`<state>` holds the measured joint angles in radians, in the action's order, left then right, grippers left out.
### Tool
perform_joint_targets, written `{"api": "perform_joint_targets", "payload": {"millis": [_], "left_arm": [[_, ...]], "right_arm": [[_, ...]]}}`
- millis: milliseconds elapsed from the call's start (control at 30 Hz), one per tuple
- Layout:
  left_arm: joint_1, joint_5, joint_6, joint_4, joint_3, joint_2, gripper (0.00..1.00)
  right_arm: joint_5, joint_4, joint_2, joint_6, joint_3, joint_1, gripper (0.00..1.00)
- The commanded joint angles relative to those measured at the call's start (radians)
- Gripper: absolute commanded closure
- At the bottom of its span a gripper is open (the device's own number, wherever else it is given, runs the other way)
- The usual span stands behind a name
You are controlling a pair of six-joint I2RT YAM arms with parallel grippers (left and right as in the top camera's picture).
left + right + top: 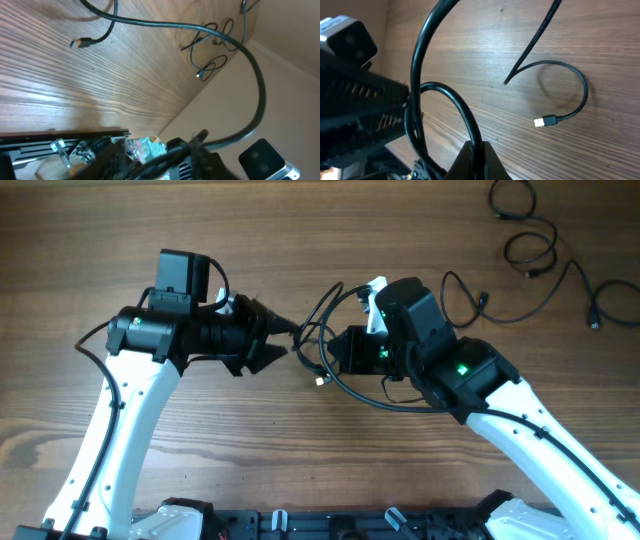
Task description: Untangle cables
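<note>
A tangle of black cable point(322, 330) hangs between my two grippers above the wooden table. My left gripper point(287, 337) is closing on the black cable point(257, 85) at its left side. In the left wrist view the jaws point(196, 146) show blurred, with the cable running out of them. My right gripper point(336, 352) is shut on the same cable, which sits clamped between its fingers point(476, 151) and loops upward point(422, 60). A free end with a USB plug point(320, 380) hangs above the table; it also shows in the right wrist view point(545, 121) and the left wrist view point(77, 44).
More black cable lies in loops at the far right of the table point(530, 242), running down to a plug point(594, 322); it also shows in the left wrist view point(215, 45). The left arm's body point(350, 110) is close beside the right gripper.
</note>
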<state>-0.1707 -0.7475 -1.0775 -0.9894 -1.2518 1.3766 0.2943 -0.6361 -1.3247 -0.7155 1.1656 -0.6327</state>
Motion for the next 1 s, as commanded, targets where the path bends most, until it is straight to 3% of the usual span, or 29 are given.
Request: {"api": "perform_joint_targets", "payload": {"millis": [0, 67, 333, 467, 567, 633, 833, 967], "left_arm": [[0.005, 0.009, 0.027, -0.016, -0.010, -0.002, 0.68], [-0.004, 0.009, 0.032, -0.019, -0.010, -0.002, 0.67], [-0.096, 0.020, 0.262, 0.029, -0.010, -0.002, 0.63], [-0.096, 0.026, 0.290, 0.035, -0.010, -0.002, 0.63], [-0.096, 0.035, 0.303, 0.035, -0.010, -0.002, 0.67], [-0.096, 0.035, 0.312, 0.034, -0.010, -0.002, 0.76], [-0.096, 0.034, 0.312, 0.034, -0.010, -0.002, 0.81], [-0.096, 0.035, 0.315, 0.034, -0.010, -0.002, 0.69]], "right_arm": [[-0.053, -0.002, -0.007, -0.018, -0.001, -0.004, 0.96], [-0.050, -0.001, -0.007, -0.021, -0.001, -0.004, 0.96], [-0.057, -0.002, -0.007, -0.021, -0.001, -0.002, 0.96], [-0.003, 0.000, -0.007, -0.021, -0.001, 0.006, 0.96], [0.013, -0.008, -0.007, -0.019, -0.001, 0.006, 0.96], [-0.013, -0.008, -0.007, -0.019, -0.001, 0.006, 0.96], [-0.033, -0.009, -0.007, -0.018, -0.001, 0.006, 0.96], [-0.086, -0.008, -0.007, -0.020, -0.001, 0.006, 0.96]]}}
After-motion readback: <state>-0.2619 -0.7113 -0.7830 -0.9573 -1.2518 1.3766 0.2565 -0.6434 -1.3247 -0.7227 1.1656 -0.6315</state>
